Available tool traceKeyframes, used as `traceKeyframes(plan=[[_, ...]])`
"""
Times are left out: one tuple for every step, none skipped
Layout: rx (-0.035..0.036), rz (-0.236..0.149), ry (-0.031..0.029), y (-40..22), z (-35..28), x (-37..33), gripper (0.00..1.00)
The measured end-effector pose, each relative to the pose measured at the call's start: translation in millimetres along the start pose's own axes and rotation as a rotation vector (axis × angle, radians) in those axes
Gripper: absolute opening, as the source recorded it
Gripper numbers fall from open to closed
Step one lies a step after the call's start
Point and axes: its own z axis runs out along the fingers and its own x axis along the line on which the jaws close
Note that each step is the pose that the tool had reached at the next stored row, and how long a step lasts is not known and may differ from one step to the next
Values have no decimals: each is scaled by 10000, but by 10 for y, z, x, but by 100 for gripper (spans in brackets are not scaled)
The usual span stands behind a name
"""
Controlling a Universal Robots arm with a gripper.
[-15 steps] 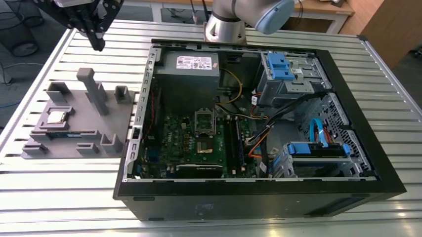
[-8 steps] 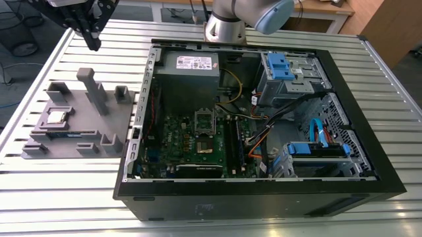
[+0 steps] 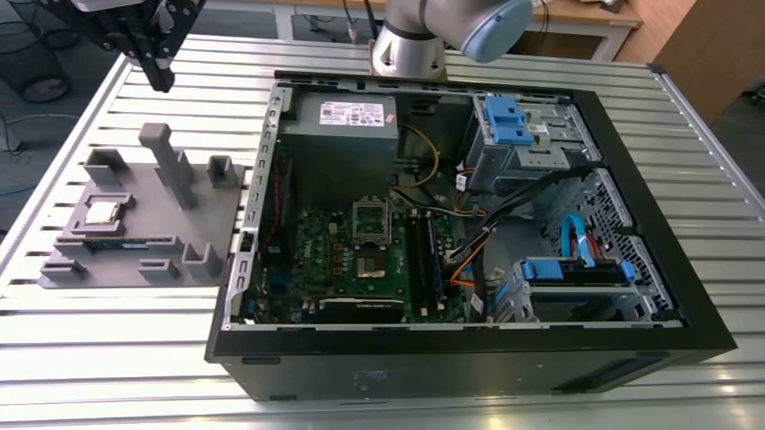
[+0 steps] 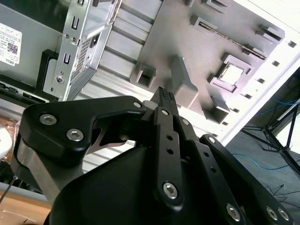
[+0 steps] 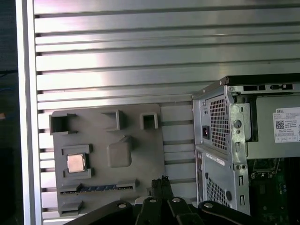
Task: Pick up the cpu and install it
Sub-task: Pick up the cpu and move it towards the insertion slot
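The cpu [image 3: 102,212], a small square chip with a shiny silver top, lies flat in a recess of the grey fixture plate [image 3: 179,224] on the exterior view's left; it also shows in both wrist views [image 4: 232,73] [image 5: 76,163]. My gripper [image 3: 160,82] hangs well above the table beyond the plate's far edge, some way from the chip. Its black fingers are shut together with nothing between them, seen in both wrist views [image 4: 164,93] [image 5: 161,181]. The open computer case [image 3: 622,179] lies beside the plate, with the motherboard's socket [image 3: 373,265] and its silver frame [image 3: 371,218] exposed.
A long dark memory stick [image 3: 120,242] sits in a slot of the fixture plate near the chip. Tall grey posts [image 3: 167,161] rise from the plate. The case's metal wall [image 3: 265,161] stands next to the plate. Cables and blue drive bays [image 3: 514,121] occupy the case's right half.
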Motion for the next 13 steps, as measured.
traceKeyframes(plan=[[-1,0,0,-1,0,11,11],[0,0,0,-2,0,21,11],[0,1,0,-3,-1,32,11],[-1,0,-1,-4,0,42,11],[0,0,-1,-5,-1,52,11],[-1,0,-1,-5,-1,63,11],[0,1,-1,-6,-1,74,11],[0,0,0,-8,-2,84,11],[0,0,0,-9,-2,95,11],[0,0,0,-10,-2,106,11],[-1,0,-1,-11,-2,117,11],[-1,0,-1,-12,-2,127,11],[-1,0,-1,-13,-3,138,11]])
